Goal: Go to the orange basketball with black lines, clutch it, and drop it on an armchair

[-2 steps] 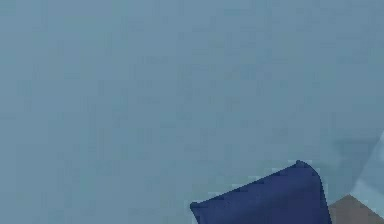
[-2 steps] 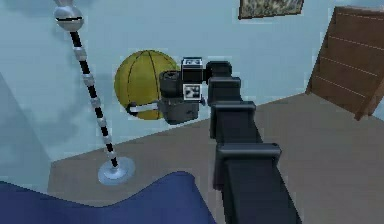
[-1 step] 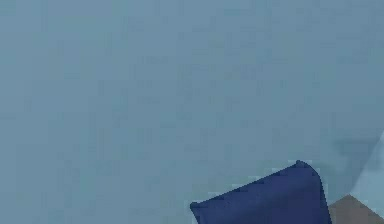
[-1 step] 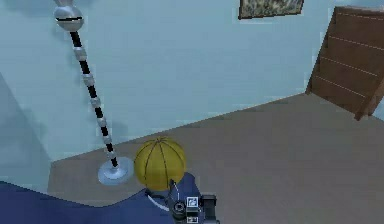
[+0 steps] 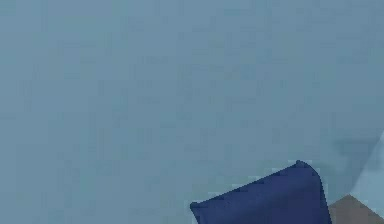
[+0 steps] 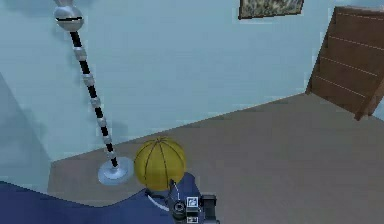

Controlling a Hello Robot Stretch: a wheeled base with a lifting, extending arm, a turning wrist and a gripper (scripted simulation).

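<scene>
Jaws low, mid-right — orange basketball (image 6: 160,162) close by, up-left.

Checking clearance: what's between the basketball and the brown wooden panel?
Bare floor between basketball and brown wooden panel, seen in the arm side view.

The forward view is aimed ahead and somewhat down, and is set very close to a pale blue wall (image 5: 150,90). Dark blue upholstery (image 5: 265,200) is cut off at its lower right. The arm side view is faced sideways from the robot's body, across brown floor (image 6: 260,140) to a farther wall, a floor lamp (image 6: 95,95) and a wooden chest of drawers. The orange ball (image 6: 161,163) and the claw (image 6: 172,192) are caught near its bottom edge. The dark blue upholstery is shared at its lower left.
</scene>
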